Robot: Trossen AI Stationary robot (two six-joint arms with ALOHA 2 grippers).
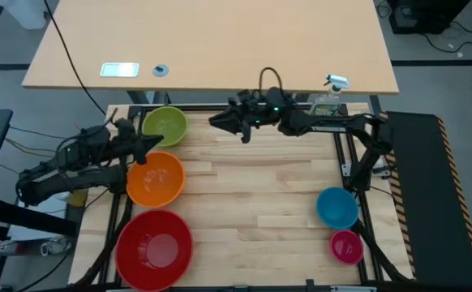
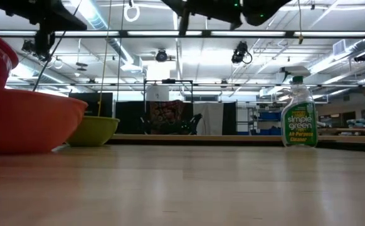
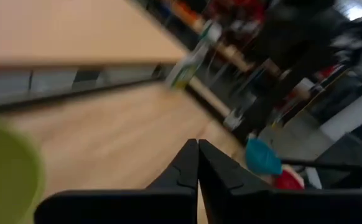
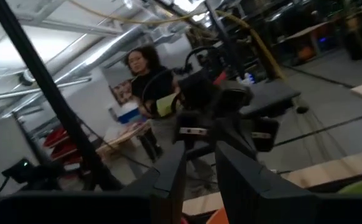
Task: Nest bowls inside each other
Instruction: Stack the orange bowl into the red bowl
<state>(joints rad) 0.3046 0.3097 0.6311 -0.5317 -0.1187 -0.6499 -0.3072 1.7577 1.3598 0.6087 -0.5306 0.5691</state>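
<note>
I have the left gripper [image 1: 149,143] pinched tight with nothing in it; in my left wrist view the two fingers [image 3: 184,167] meet along one line. It hangs between the green bowl [image 1: 165,126] and the orange bowl [image 1: 155,178], well above the orange one's far rim, and doesn't touch that rim.

My right gripper [image 1: 220,121] is up at the table's far edge, pointing toward the left side. Its fingers [image 4: 170,171] stand a little apart with only air between them, holding nothing. A person shows in the room beyond it in the right wrist view.

None of the bowls is nested. The red bowl [image 1: 154,247] sits at the near left, touching the orange one. The blue bowl [image 1: 336,207] and the magenta bowl [image 1: 346,246] sit close together at the near right. A spray bottle [image 1: 328,100] stands at the far right edge.
</note>
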